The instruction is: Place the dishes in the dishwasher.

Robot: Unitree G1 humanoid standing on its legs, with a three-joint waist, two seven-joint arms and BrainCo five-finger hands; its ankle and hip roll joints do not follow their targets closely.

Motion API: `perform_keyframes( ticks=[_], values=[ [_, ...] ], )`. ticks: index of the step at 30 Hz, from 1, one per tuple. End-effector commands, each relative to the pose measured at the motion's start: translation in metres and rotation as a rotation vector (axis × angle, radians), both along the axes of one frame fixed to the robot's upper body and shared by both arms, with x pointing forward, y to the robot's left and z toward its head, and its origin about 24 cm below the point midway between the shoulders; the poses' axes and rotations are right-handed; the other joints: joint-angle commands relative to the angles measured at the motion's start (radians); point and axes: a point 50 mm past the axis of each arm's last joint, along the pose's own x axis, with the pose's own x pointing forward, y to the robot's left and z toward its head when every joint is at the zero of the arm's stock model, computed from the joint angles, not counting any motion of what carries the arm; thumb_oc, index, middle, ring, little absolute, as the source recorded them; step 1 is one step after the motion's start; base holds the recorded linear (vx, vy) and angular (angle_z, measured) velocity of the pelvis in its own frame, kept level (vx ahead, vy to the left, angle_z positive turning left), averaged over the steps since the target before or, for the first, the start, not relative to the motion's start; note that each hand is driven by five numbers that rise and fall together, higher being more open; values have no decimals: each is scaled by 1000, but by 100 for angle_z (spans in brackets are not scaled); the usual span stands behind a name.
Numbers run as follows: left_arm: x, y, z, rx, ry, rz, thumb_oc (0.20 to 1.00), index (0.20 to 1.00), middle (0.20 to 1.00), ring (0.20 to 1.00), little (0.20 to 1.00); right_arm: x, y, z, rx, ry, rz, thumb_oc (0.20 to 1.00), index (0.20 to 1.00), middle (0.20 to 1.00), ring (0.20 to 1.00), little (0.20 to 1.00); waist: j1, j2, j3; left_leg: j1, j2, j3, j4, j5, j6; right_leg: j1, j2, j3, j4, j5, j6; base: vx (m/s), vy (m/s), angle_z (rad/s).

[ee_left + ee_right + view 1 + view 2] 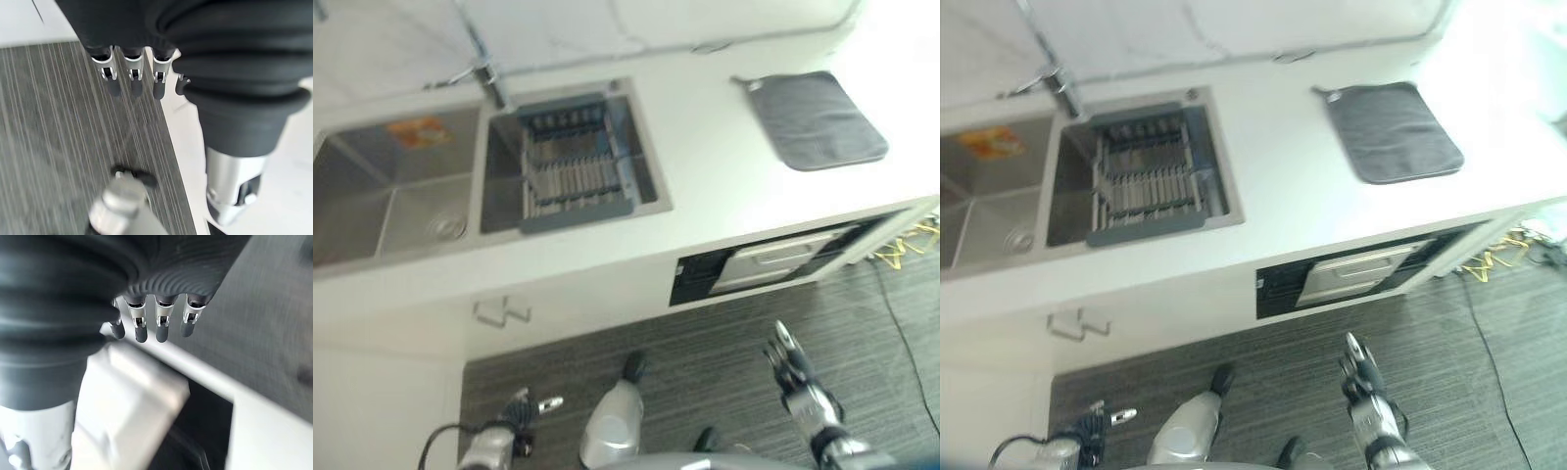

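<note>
The dishwasher (773,259) sits under the white counter, its pale front pulled out a little from a dark opening. A dark dish rack (573,166) lies across the right sink basin; I cannot make out any dishes in it. My left hand (524,411) hangs low over the striped floor at the lower left, open, its fingers (134,78) straight and holding nothing. My right hand (793,367) is raised in front of and below the dishwasher, open, with straight fingers (161,323) and nothing in it.
A double steel sink (401,196) with a faucet (484,73) fills the counter's left side, with an orange item (416,129) in the left basin. A grey mat (818,117) lies on the counter's right. A metal handle (501,311) sticks out below the sink. Yellow wire (911,240) lies at the far right.
</note>
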Motion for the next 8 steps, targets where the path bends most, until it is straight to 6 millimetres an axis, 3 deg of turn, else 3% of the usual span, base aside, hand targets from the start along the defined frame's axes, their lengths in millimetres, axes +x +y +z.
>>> perform_keyframes(
  ticks=[1,6,8],
  values=[
    [-1,3,1,-80,11,-16,1000,1000,1000,1000,1000,20,-18,15,-54,-67,53,1000,1000,1000,1000,1000,-3,11,-33,16,38,87,-19,-59,26,-41,-63,62,-30,85,30,-72,2,-69],
    [-1,-10,-4,-132,23,-31,1000,1000,1000,1000,1000,-29,-16,-9,5,117,47,1000,1000,1000,1000,1000,-69,11,-67,82,72,156,-80,-51,4,-20,-51,78,-72,99,31,-76,2,-33],
    [4,-18,-5,-151,19,-38,1000,1000,1000,1000,1000,-57,-12,-20,41,241,43,1000,1000,1000,1000,1000,-103,12,-80,111,85,190,-91,-62,-3,-18,-51,87,-89,109,33,-73,17,-35]
  ],
)
